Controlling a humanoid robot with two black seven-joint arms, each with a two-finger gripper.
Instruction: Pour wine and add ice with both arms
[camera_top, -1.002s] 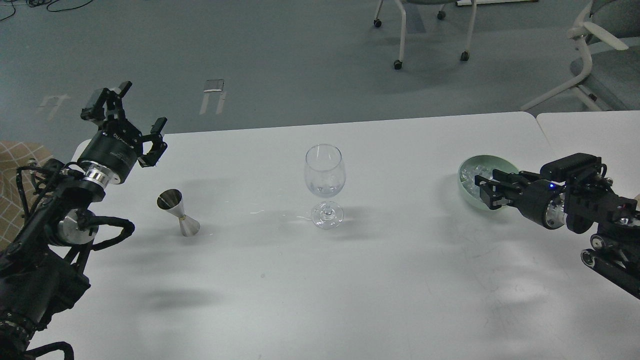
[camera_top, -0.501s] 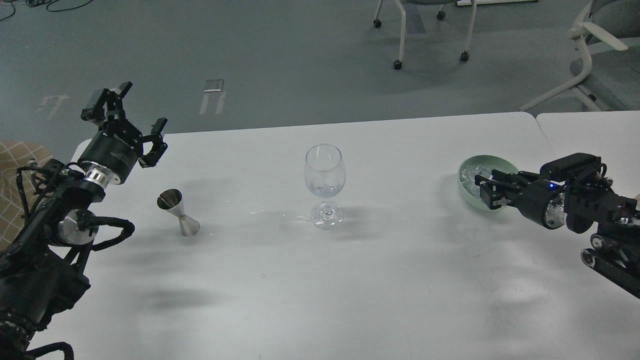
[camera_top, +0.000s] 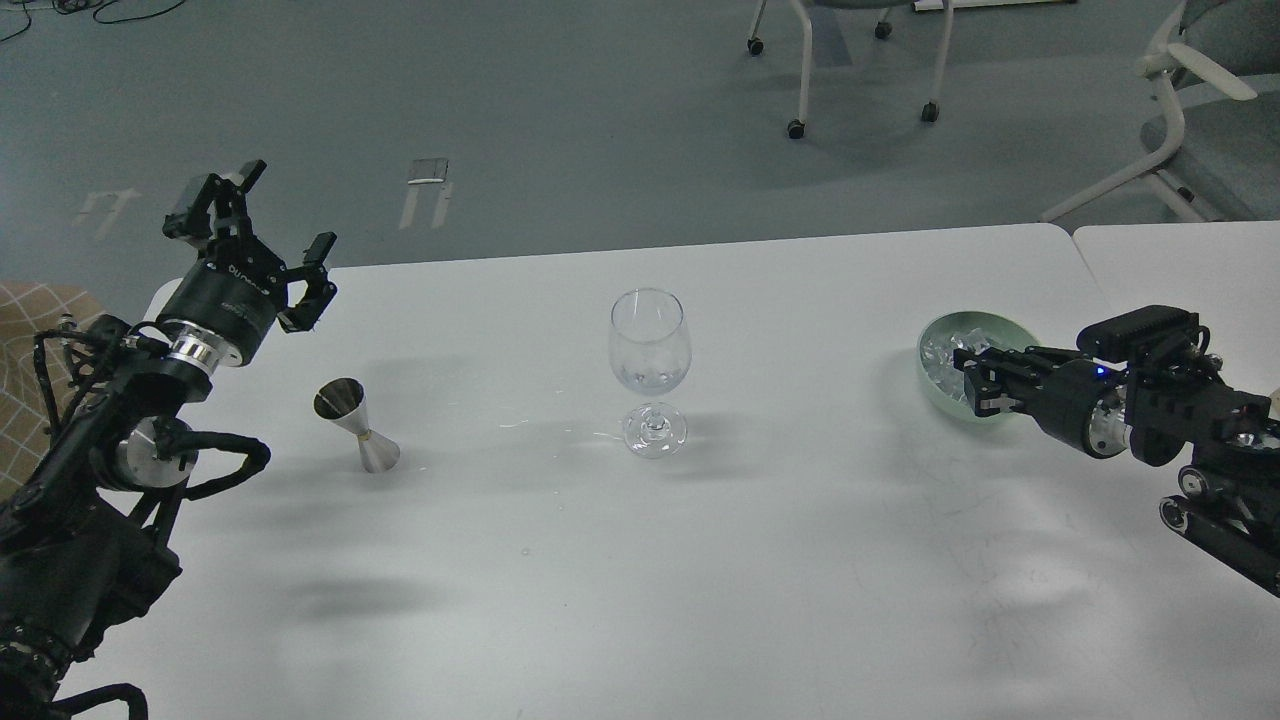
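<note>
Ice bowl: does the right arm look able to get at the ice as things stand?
Probably yes. The right gripper already sits at the pale green bowl, whose top is uncovered, with the ice exposed and nothing between them.

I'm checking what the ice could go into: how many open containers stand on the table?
3: a steel jigger at the left, a wine glass in the middle, and a pale green bowl of ice at the right, partly behind the right gripper.
</note>
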